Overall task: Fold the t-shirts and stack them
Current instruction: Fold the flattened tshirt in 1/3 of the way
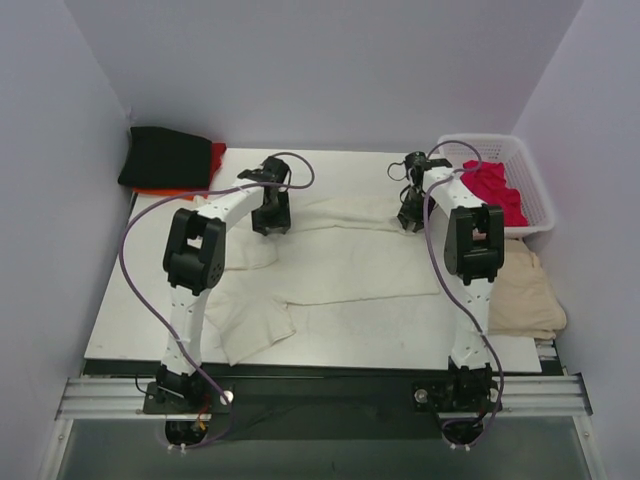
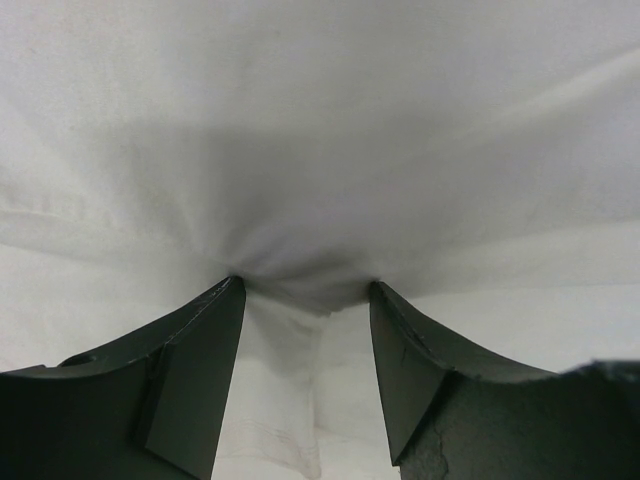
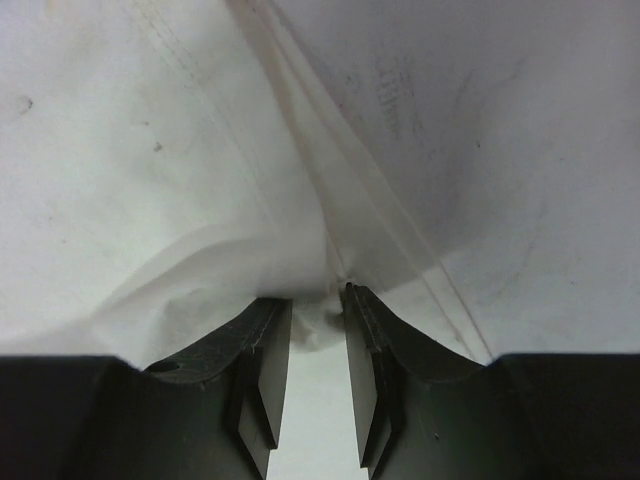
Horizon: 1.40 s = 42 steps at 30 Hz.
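Observation:
The large cream-white t-shirt (image 1: 340,270) lies spread across the table, with a sleeve flap near the front left. My left gripper (image 1: 270,222) stands on its far left edge. In the left wrist view its jaws (image 2: 305,285) are wide apart, tips pressed into puckered cloth (image 2: 320,120). My right gripper (image 1: 410,220) is at the shirt's far right edge. In the right wrist view it (image 3: 318,292) is narrowed onto a bunched fold of the cloth (image 3: 230,265). A folded black shirt (image 1: 165,157) lies on an orange-red one (image 1: 216,155) at the back left. A crimson shirt (image 1: 492,188) lies in the basket.
A white lattice basket (image 1: 535,195) stands at the back right corner. A beige cloth (image 1: 525,290) hangs over the table's right edge beside the right arm. Purple walls close in on the left, back and right.

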### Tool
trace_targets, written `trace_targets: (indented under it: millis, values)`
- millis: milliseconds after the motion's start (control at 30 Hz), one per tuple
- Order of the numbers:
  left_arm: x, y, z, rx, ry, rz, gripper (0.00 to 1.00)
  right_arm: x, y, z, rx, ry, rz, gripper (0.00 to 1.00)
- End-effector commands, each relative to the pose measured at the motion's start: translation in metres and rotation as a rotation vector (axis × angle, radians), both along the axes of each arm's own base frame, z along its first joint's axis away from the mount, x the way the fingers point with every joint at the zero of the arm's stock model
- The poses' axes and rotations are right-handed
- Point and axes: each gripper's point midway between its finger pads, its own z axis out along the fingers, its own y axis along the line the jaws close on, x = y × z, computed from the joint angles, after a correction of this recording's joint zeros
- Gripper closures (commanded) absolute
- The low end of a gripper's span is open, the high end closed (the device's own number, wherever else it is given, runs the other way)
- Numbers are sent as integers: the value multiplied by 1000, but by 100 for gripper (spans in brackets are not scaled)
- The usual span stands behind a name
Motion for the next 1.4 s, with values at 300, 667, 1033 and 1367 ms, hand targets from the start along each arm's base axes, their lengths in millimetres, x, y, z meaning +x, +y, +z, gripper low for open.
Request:
trace_targets:
  millis: [300,667,1033,1367]
  values:
    - [-25,24,-20,34,122,14,36,8,2,44,-8,-78,7,100]
    - [-19,23,4,17,80,18,39,7,-3,107,-37,-199,21,100]
    - [-27,25,29,5,53,16,48,-23,-5,94,-33,-121,15,90]
    - [-37,27,25,0,67,13,48,-68,-12,60,-66,11,-18,68]
